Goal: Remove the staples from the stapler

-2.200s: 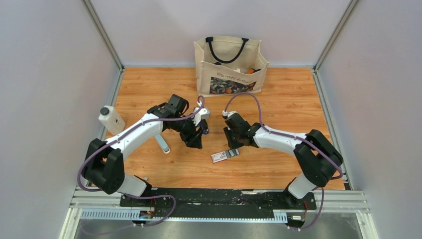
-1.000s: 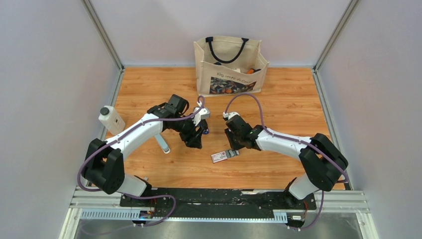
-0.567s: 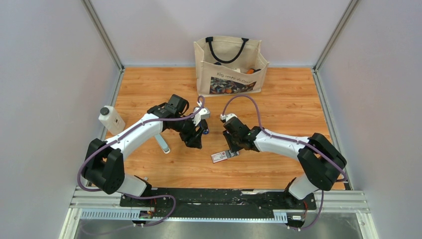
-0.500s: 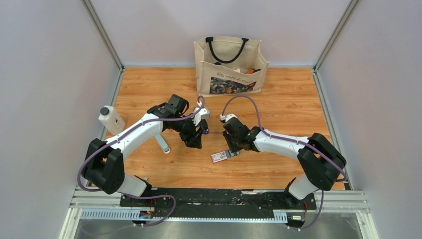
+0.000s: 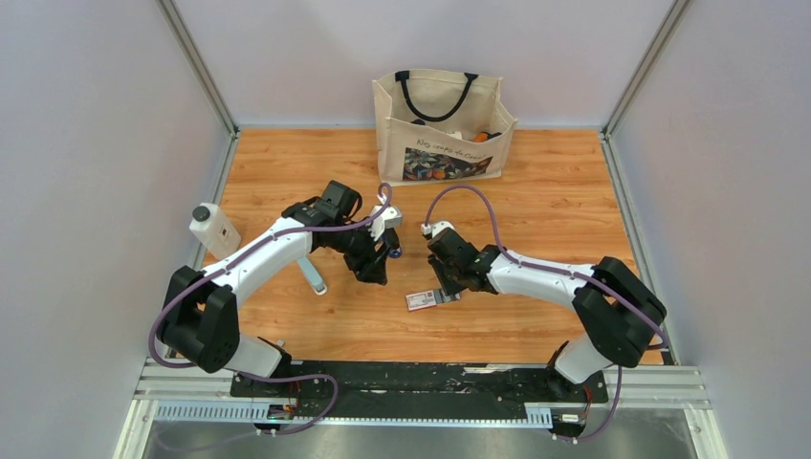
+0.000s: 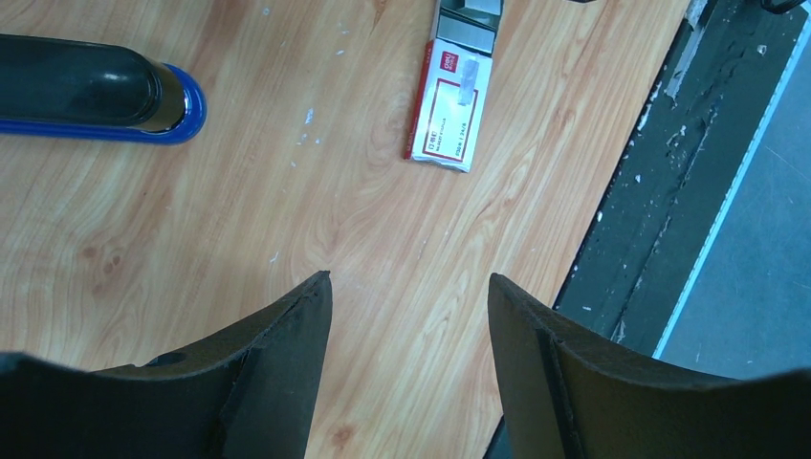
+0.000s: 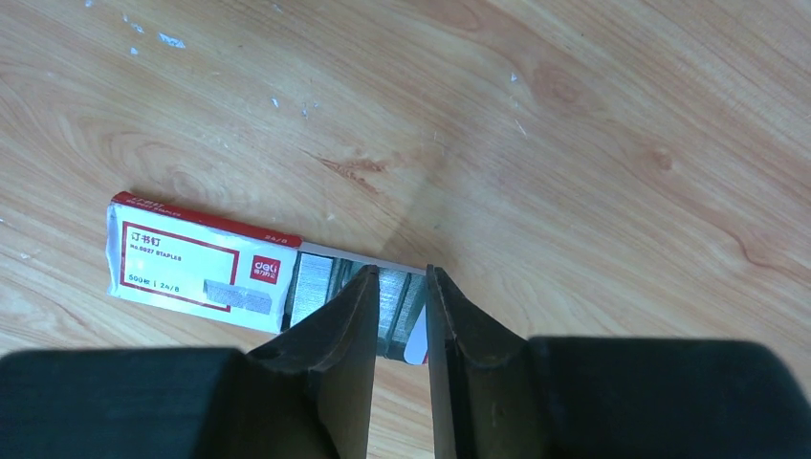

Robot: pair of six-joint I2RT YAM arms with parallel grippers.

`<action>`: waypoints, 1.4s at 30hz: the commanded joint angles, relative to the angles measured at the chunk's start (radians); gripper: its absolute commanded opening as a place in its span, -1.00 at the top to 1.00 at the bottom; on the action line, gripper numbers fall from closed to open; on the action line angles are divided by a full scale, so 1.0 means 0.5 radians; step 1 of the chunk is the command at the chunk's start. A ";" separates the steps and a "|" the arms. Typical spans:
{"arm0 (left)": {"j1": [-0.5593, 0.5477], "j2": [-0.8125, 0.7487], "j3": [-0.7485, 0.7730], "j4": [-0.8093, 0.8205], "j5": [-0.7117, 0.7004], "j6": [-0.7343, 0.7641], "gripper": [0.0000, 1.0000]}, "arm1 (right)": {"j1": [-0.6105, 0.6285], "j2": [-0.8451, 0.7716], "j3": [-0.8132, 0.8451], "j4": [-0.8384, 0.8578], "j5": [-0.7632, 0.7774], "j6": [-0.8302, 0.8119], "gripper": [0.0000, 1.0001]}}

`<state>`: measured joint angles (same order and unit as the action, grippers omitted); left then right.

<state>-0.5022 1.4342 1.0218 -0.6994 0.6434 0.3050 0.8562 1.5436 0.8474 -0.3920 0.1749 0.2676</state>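
The blue and black stapler [image 6: 96,91] lies on the wood in front of my left gripper [image 6: 406,277], which is open, empty and hovers above the table; only a bit of blue [image 5: 393,251] shows in the top view beside that gripper [image 5: 375,266]. Silvery-grey staples [image 7: 320,287] lie in the pulled-out tray of a white-and-red box [image 7: 196,263]. My right gripper [image 7: 400,274] points down right over that tray, with its jaws a narrow gap apart and nothing between them. The box also shows in the left wrist view [image 6: 448,120] and in the top view [image 5: 422,300].
A cream tote bag [image 5: 442,124] stands at the back. A white bottle [image 5: 212,229] stands at the left edge. A pale grey-white stick tool [image 5: 313,277] lies under the left arm. A black rail [image 6: 669,191] runs along the near table edge.
My right gripper has shifted a little toward the near table edge over the open end of the box. My left arm has not moved.
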 commanded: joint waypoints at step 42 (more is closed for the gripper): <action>-0.578 0.426 0.058 0.107 -0.783 0.448 -0.15 | -0.896 -0.206 -0.692 0.858 -1.359 0.716 0.63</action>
<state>-0.7574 1.6081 1.0077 -0.6518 0.3317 0.5087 0.4171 1.4311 0.5137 -0.0456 -0.4603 0.5949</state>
